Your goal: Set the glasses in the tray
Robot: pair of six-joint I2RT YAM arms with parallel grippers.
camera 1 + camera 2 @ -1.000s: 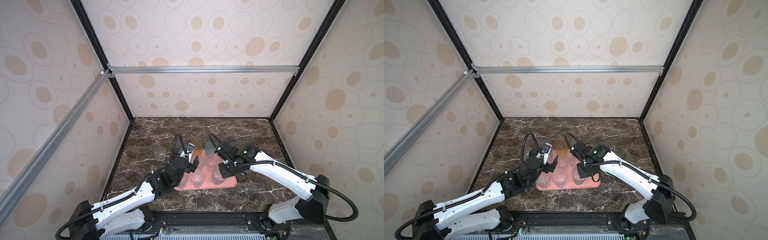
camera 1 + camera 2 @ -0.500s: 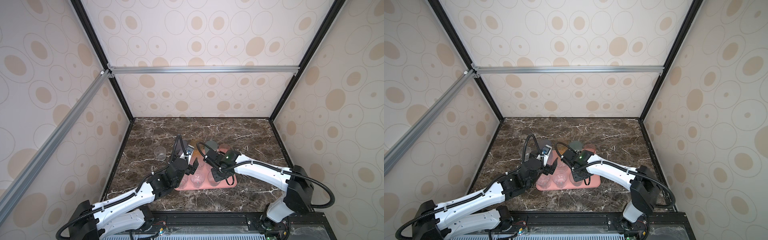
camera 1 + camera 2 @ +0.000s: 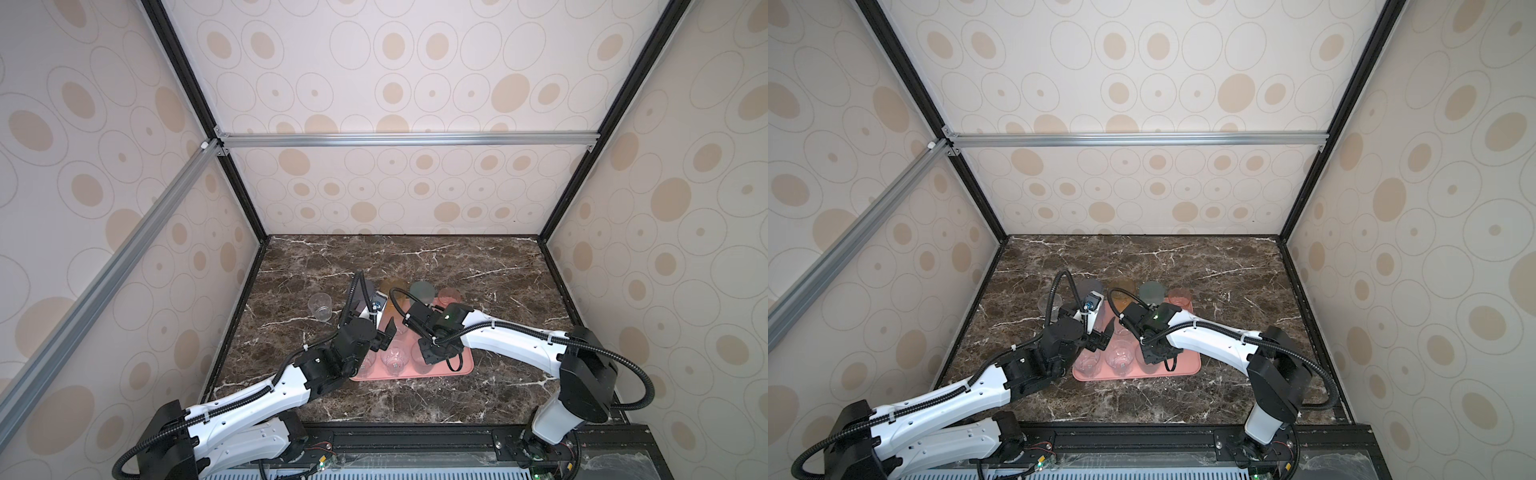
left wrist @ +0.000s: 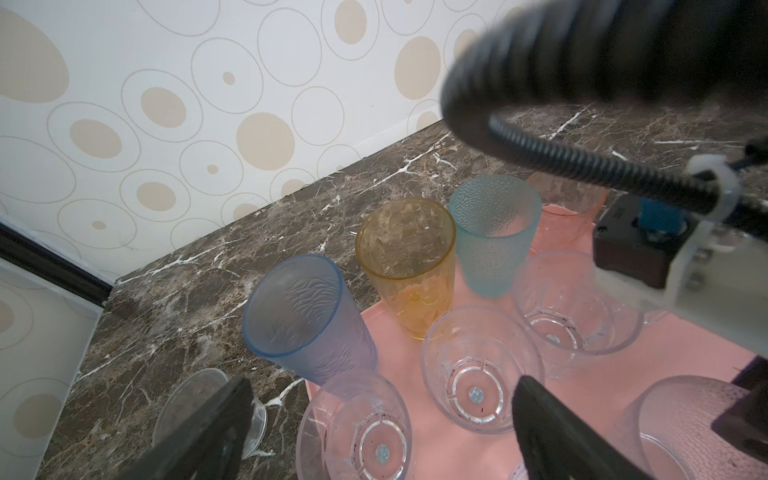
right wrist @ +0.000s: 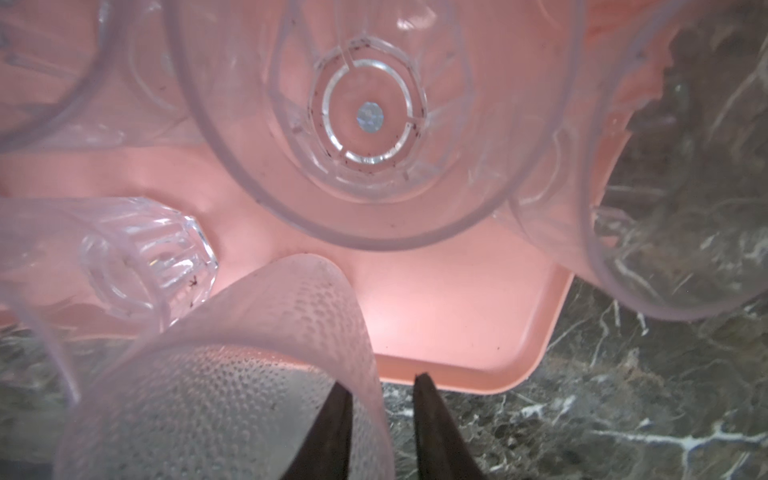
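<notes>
The right claw (image 5: 379, 380) straddles the dimpled glass's (image 5: 232, 395) rim at the tray's (image 5: 478, 361) near edge, jaws slightly parted, grip seemingly loosened. One clear glass (image 3: 320, 306) stands upright on the marble, left of the tray. The wide-open left claw (image 4: 382, 381) is nearer to it.

Upright tumblers (image 4: 405, 257) on pink tray (image 4: 690, 365)

Blurred cable (image 4: 602, 50) partly hides the pink tumbler (image 4: 561, 220), perhaps its rim.
</notes>
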